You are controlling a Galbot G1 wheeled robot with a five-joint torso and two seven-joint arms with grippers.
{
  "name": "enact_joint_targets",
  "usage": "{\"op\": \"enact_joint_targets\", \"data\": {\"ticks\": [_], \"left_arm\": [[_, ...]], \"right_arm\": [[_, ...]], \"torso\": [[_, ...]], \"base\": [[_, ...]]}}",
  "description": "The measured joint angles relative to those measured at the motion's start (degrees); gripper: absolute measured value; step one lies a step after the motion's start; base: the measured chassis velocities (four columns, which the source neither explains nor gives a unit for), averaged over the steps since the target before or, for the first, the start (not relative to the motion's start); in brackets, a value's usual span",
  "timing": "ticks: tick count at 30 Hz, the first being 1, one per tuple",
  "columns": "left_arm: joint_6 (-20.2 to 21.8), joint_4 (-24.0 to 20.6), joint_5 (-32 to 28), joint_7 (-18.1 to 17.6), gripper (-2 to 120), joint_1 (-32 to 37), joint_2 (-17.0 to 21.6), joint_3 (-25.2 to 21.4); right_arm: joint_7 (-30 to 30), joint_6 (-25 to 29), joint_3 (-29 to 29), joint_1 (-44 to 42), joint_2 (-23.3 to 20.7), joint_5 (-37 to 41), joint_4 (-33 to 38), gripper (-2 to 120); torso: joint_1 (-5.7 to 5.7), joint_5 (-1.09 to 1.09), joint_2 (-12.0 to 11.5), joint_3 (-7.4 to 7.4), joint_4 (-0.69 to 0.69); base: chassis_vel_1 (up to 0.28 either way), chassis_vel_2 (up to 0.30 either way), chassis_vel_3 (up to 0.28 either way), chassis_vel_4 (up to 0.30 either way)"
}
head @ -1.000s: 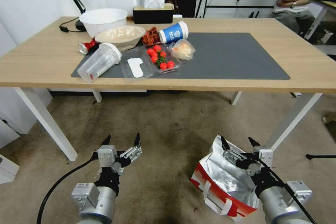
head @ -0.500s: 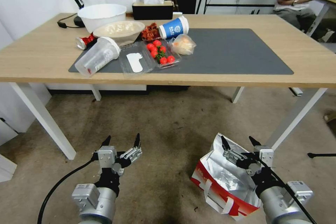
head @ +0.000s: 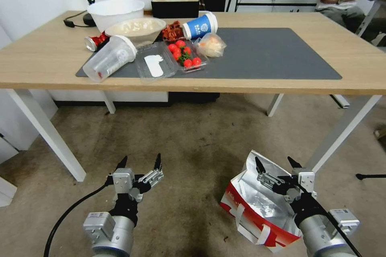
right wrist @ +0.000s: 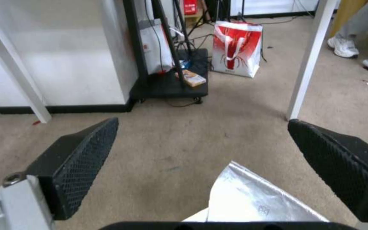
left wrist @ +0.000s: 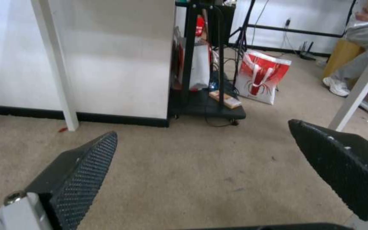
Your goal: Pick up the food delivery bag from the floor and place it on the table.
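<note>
The food delivery bag stands on the floor at the lower right, red and white outside, its mouth wide and the silver foil lining showing. My right gripper hangs open just above the bag's mouth, touching nothing. In the right wrist view the foil flap lies below and between the spread fingers of the right gripper. My left gripper is open over bare floor at the lower left, well apart from the bag. The table with its dark grey mat stretches across ahead of me.
On the mat's left part lie a tipped clear cup, a blue cup, a tomato tray and bowls, with a tissue box beyond the mat. White table legs stand near the bag. Another red-and-white bag sits beyond the table.
The whole head picture has shifted, with the table now a little higher in it, so the camera has moved. Both grippers and the bag keep their places in the picture.
</note>
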Motion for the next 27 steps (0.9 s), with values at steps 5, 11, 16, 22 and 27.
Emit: {"op": "enact_joint_targets", "data": {"ticks": [5,11,16,22,27], "left_arm": [[-0.33,0.12,0.03,0.00,100,-0.05,0.19,0.00],[-0.38,0.26,0.21,0.00,100,-0.05,0.20,0.00],[-0.42,0.45,0.22,0.03,100,-0.15,0.20,0.03],[-0.43,0.53,0.21,0.01,100,-0.15,0.24,0.02],[-0.50,0.53,0.21,0.00,100,-0.13,0.22,-0.04]], "right_arm": [[-0.01,-0.08,-0.07,-0.04,0.27,-0.10,0.03,100],[-0.04,-0.08,0.02,-0.12,0.30,-0.13,0.03,100],[-0.10,-0.14,0.08,-0.09,0.36,-0.12,0.01,100],[-0.27,-0.16,0.28,-0.08,0.19,-0.12,-0.31,100],[-0.28,-0.20,0.37,0.09,0.13,-0.09,-0.44,100]], "torso": [[-0.35,0.00,-1.33,-0.96,0.00],[-0.68,0.00,-2.70,-2.00,0.00],[-1.04,0.00,-3.82,-2.76,0.00],[-1.29,0.00,-5.02,-3.70,0.00],[-1.55,0.00,-6.21,-4.63,0.00]], "base": [[0.000,0.000,0.000,0.000],[0.000,0.000,0.000,0.000],[0.000,0.000,0.000,0.000],[0.000,0.000,0.000,0.000],[0.000,0.000,0.000,0.000]]}}
